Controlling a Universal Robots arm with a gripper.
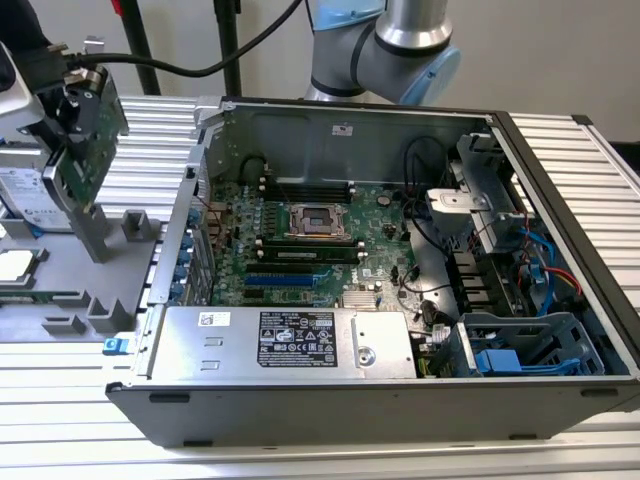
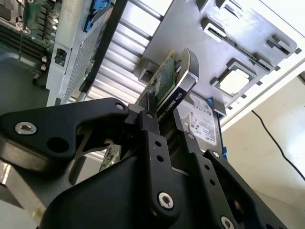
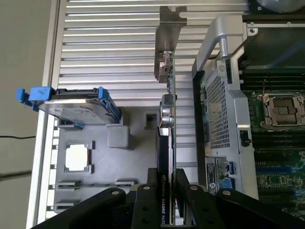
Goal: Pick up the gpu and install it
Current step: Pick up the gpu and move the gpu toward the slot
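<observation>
Where both wrist views look along the gripper (image 3: 167,191) (image 2: 164,117), note fingers (image 3: 143,210) clamped on the gpu (image 3: 165,143) (image 2: 176,78) (image 1: 88,150), one each face. Find it at ten o'clock in the exterior view, seemingly just above a tray post (image 1: 97,235), with the open case (image 1: 300,410) at three o'clock of it.

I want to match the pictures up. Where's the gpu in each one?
Exterior view: the gpu is high at the exterior view's left, above the grey tray.
First wrist view: the gpu stands edge-on in the end effector, tray behind.
Second wrist view: gpu gripped, tray behind.
Shared landmark: the grey tray.
</observation>
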